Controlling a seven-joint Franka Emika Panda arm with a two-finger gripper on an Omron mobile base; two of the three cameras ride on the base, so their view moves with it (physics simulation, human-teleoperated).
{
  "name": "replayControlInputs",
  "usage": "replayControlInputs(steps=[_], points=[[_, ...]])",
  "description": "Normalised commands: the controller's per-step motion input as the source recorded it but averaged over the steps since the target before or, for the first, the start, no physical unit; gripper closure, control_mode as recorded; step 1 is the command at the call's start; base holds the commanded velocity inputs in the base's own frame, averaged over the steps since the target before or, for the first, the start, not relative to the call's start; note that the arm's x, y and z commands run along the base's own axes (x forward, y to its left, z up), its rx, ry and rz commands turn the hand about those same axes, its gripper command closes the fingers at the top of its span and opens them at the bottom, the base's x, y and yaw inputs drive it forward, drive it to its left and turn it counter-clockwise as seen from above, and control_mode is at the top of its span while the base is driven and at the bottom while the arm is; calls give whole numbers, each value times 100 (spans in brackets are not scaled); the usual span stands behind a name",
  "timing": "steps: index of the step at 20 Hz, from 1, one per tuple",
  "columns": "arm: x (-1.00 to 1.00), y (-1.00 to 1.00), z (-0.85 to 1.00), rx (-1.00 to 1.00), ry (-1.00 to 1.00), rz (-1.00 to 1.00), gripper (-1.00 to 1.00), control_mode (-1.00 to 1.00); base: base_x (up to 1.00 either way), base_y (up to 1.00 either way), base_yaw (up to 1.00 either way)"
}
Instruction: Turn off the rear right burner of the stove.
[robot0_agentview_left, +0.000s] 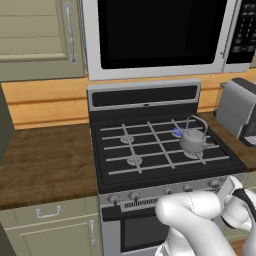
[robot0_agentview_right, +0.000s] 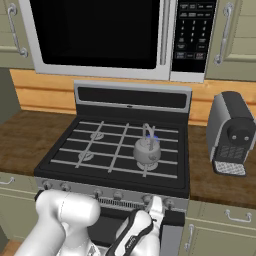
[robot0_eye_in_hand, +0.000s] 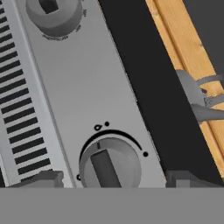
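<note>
Stove (robot0_agentview_left: 150, 150) at the centre of a simulated kitchen, its rear right burner (robot0_agentview_left: 177, 132) glowing blue beneath the pale grey grate, just behind a squat grey kettle (robot0_agentview_left: 192, 140) on the front right burner. A white robot arm reaches low at the steel front strip (robot0_eye_in_hand: 87, 87), where its gripper (robot0_eye_in_hand: 111, 179) faces a round control knob (robot0_eye_in_hand: 109, 166).

In the hand view, the two dark fingertips (robot0_eye_in_hand: 43, 178) stand apart on either side of that knob, the jaws released and not yet closed on it. The knob's raised bar runs roughly along the strip, and a second knob (robot0_eye_in_hand: 53, 13) sits farther up the strip beside a slotted vent (robot0_eye_in_hand: 19, 109). From the right base view the hand (robot0_agentview_right: 150, 220) is seen pressed close to the right end of the knob row, below the kettle.

The step in hand appears to be seizing the knob. Done well, it would mean centring the fingers across the raised bar, closing squarely so the pads do not slip off its smooth faces, then turning about the knob's own axis toward the off mark. Whether this knob governs the rear right burner cannot be confirmed from the markings, which are too small to read.

The lit burner lies well apart from the jaws, up on the cooktop and back toward the black rear panel (robot0_agentview_left: 145, 95).
</note>
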Motion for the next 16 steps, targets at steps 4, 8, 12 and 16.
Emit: replayControlInputs(steps=[4, 8, 12, 16], points=[[23, 6, 0, 0, 0, 0, -100, -100, 0, 0, 0], [0, 0, 0, 0, 0, 5, -100, -100, 0, 0, 0], [0, 0, 0, 0, -1, 6, 100, -100, 0, 0, 0], [1, 1, 6, 0, -6, 6, 100, -100, 0, 0, 0]])
